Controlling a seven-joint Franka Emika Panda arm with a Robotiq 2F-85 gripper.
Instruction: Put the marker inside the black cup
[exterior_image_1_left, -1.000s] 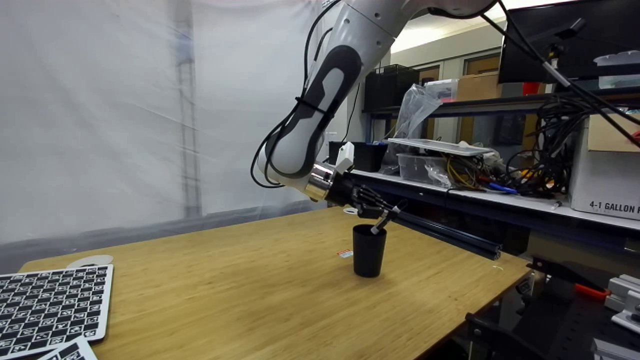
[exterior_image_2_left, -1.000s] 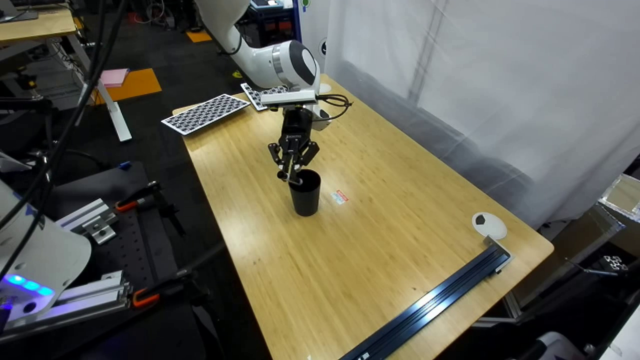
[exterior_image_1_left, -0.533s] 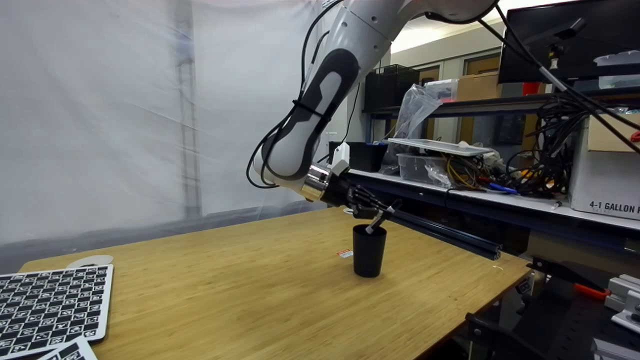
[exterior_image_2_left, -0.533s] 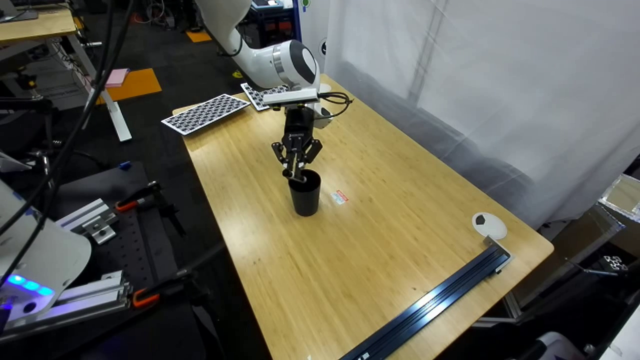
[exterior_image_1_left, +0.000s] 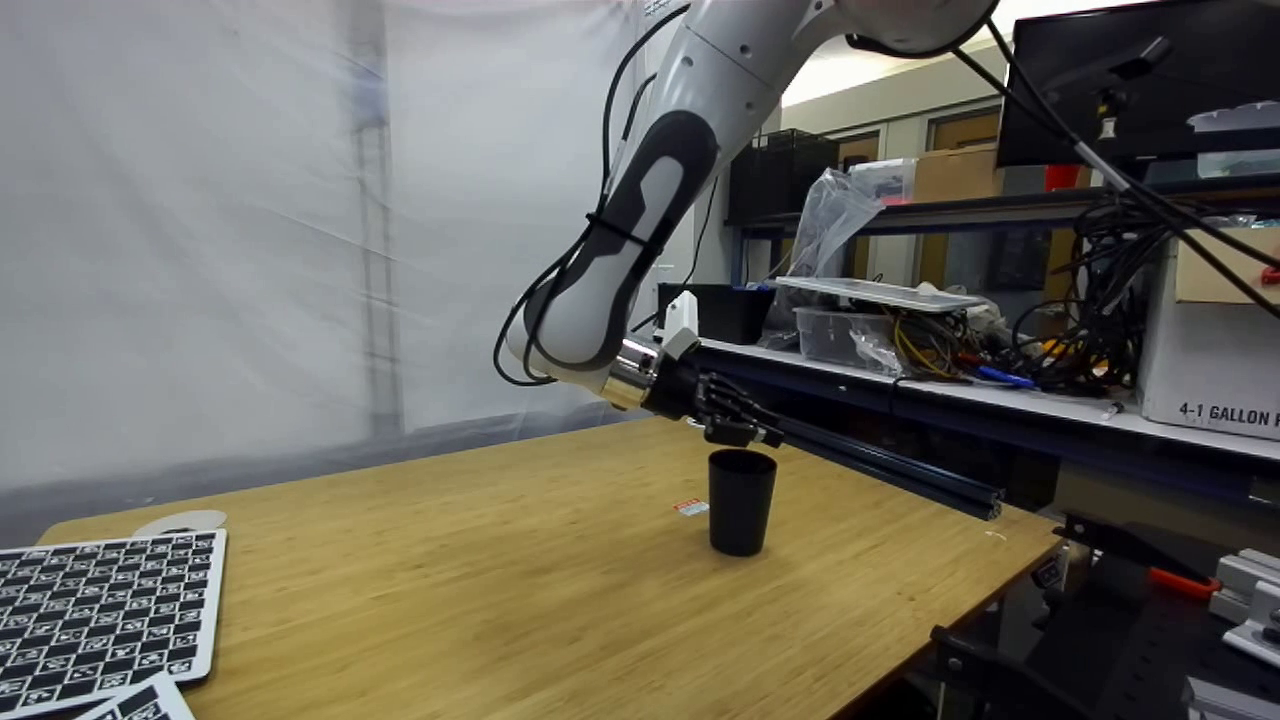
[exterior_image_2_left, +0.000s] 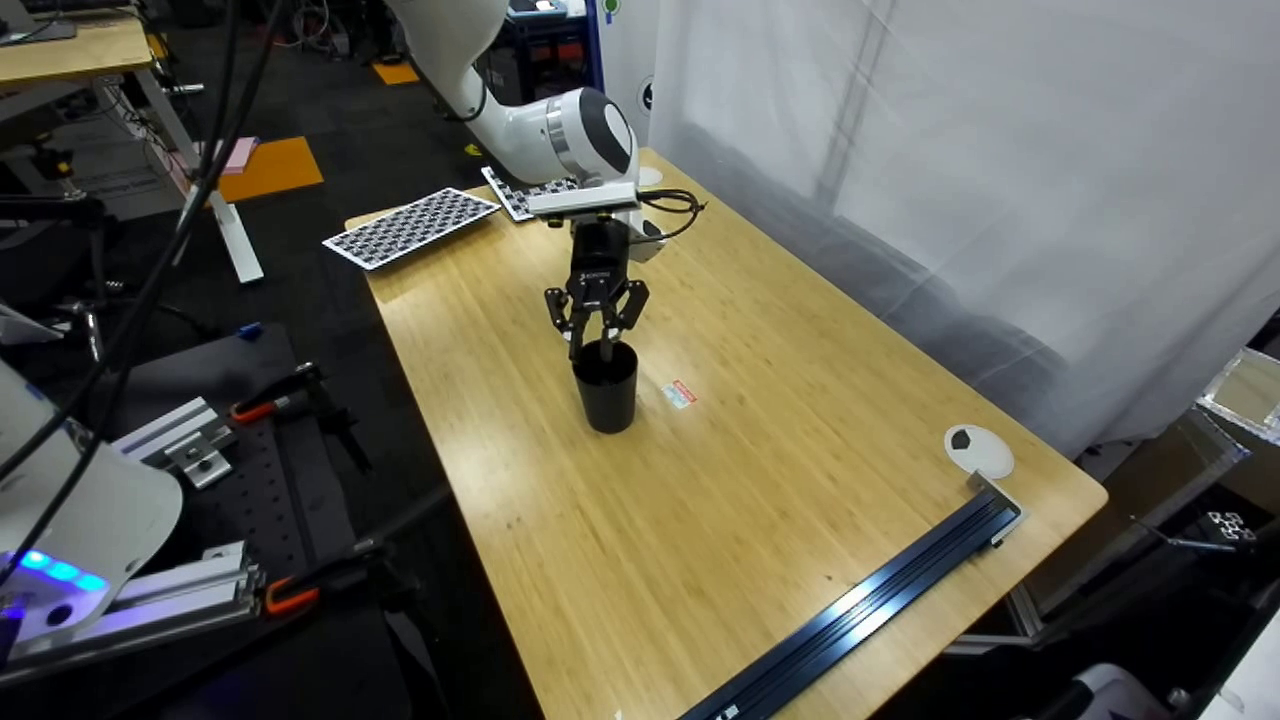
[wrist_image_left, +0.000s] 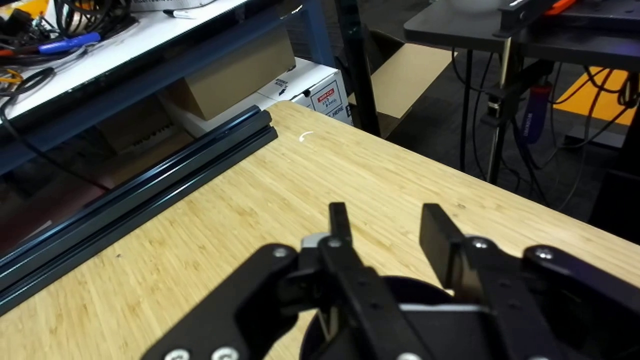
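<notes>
hand (wrist_image_left: 386, 225), jaws apart, partly hides the black cup (wrist_image_left: 416, 289).

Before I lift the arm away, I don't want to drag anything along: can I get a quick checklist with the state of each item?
1. Gripper open: ok, a gap stands between its fingertips.
2. Nothing pinched between the tips: ok, the wrist view shows table through the gap.
3. Cup upright: ok, in both exterior views.
4. Marker in the cup: cannot tell, the inside is dark and partly hidden.
5. Gripper off the rim: cannot tell, a finger overlaps it in an exterior view.
6. Rail apart from the cup: ok.
</notes>
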